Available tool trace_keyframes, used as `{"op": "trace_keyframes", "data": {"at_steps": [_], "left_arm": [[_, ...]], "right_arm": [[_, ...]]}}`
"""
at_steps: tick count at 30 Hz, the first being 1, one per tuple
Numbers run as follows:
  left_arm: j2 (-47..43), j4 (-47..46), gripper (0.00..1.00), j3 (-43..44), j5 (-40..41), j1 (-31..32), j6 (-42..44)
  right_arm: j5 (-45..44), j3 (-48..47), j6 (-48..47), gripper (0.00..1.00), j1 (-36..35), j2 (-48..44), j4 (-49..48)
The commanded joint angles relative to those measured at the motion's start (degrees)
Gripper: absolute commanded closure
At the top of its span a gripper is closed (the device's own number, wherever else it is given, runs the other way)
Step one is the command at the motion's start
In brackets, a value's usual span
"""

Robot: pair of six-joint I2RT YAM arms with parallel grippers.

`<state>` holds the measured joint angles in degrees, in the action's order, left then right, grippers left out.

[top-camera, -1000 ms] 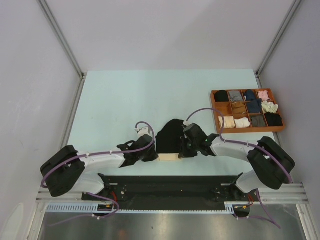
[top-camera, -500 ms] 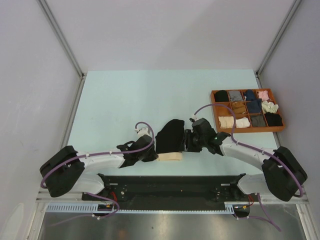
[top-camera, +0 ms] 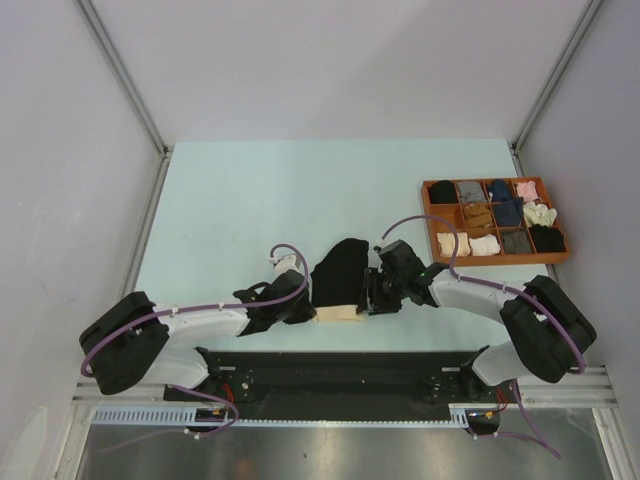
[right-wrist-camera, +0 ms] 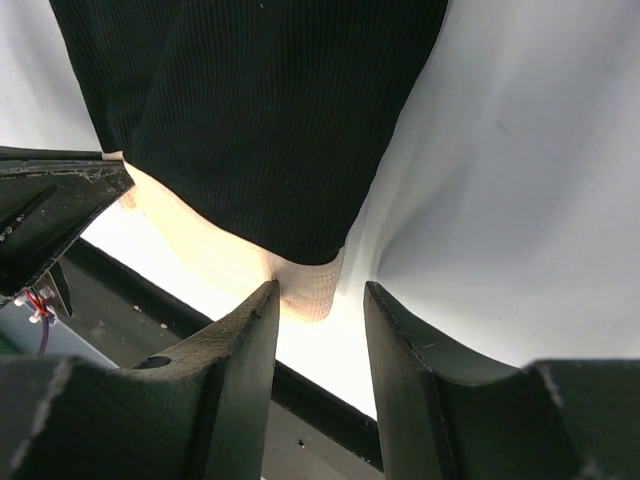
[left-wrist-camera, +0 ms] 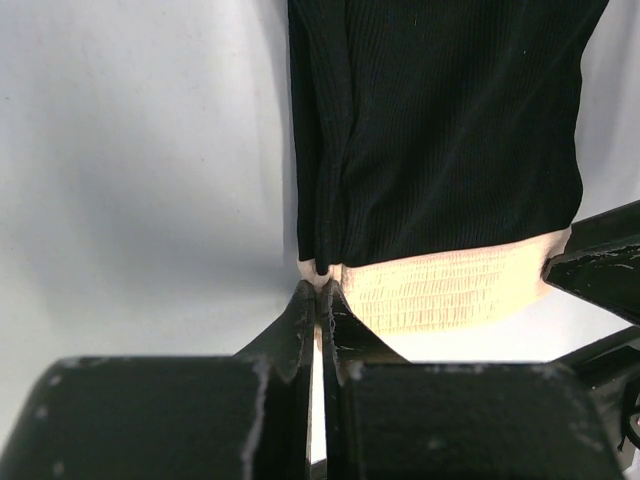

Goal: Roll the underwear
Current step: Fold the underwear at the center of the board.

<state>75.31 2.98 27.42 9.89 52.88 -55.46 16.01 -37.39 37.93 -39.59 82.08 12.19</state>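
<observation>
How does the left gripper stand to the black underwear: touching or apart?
Touching. The left wrist view shows the left gripper shut, its tips pinching the black underwear at its waistband corner.

A black ribbed brief [top-camera: 340,275] lies flat on the pale surface [top-camera: 230,200], its sides folded in to make a narrow strip, beige waistband [left-wrist-camera: 440,290] toward the near edge. The left pincer [left-wrist-camera: 320,296] pinches the waistband's left corner. A navy bundle [top-camera: 505,207] and a rust-brown bundle [top-camera: 478,215] sit in neighbouring compartments of an orange tray [top-camera: 497,261].
</observation>
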Motion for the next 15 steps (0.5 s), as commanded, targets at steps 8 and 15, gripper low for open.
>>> {"op": "trace_keyframes", "data": {"at_steps": [8,15], "left_arm": [[-0.6,3.26,1.0,-1.23,1.89,0.29,0.79],[-1.21,2.91,1.0,-1.84,2.06,0.29,0.53]], "right_arm": [[2.97,0.56,0.48,0.6,-0.92,2.73,-2.08],[3.41,0.56,0.3,0.76,-1.71,4.75,-2.78]]}}
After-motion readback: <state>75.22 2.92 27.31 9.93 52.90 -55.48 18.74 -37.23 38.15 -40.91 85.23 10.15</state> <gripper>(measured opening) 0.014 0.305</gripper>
